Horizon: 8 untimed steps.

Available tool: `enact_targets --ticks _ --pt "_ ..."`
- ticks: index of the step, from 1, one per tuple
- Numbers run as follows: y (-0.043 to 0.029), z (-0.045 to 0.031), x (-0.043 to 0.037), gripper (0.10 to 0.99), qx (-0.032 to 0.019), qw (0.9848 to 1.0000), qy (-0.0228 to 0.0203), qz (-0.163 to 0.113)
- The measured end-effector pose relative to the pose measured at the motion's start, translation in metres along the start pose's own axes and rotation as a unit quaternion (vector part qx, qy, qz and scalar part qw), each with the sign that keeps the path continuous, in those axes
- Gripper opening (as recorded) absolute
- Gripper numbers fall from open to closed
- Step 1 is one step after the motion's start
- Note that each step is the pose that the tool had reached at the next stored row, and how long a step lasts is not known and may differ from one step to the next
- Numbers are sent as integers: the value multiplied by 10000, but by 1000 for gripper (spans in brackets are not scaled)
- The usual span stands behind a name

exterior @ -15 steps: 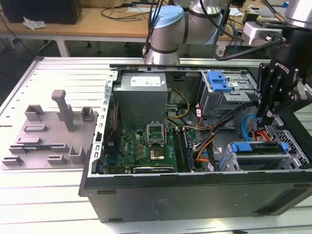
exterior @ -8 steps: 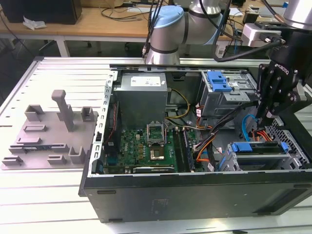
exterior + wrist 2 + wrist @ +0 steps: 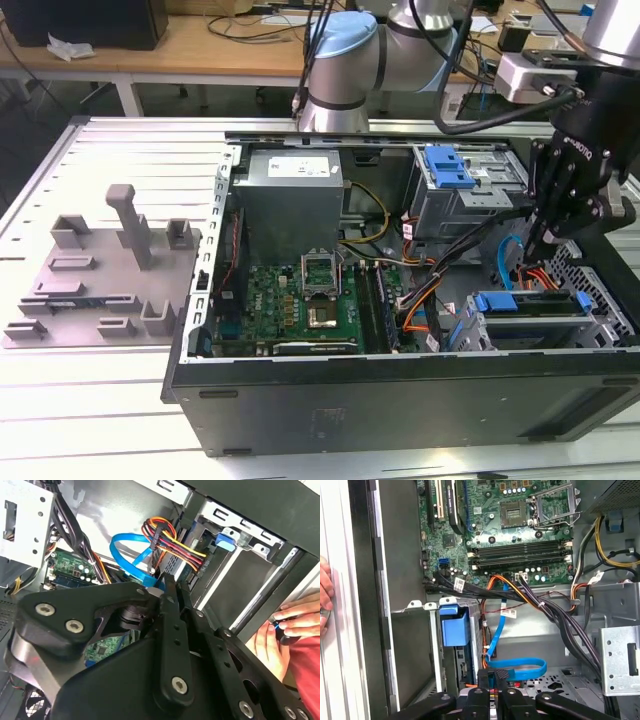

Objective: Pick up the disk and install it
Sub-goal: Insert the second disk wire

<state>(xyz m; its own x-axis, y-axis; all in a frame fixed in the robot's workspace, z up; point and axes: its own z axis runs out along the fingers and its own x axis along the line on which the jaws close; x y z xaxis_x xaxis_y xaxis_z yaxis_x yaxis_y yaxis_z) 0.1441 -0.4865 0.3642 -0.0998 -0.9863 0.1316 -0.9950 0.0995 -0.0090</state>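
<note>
Your arm reached down into the open case (image 3: 400, 405).
The gripper (image 3: 537, 243) pointed downward at the exterior view's right, its fingers closed together, just above the disk (image 3: 528, 306), which lay in its bay with blue rails showing.

Green motherboard (image 3: 505, 535), blue flat cable (image 3: 515, 669) looped below it, black gripper (image 3: 496, 680) fingers pressed together, hand (image 3: 325, 597) at case edge.

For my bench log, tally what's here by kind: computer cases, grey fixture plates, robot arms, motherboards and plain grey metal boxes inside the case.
Open computer case: 1
Grey fixture plate: 1
Robot arm: 1
Motherboard: 1
Grey metal box: 1
Total: 5
</note>
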Motion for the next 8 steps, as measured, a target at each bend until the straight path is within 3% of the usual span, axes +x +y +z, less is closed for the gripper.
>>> enact_targets --ticks 3,8 --pt "-1 6 25 161 -4 10000 -39 3" --pt "-14 23 149 161 -9 10000 -44 21"
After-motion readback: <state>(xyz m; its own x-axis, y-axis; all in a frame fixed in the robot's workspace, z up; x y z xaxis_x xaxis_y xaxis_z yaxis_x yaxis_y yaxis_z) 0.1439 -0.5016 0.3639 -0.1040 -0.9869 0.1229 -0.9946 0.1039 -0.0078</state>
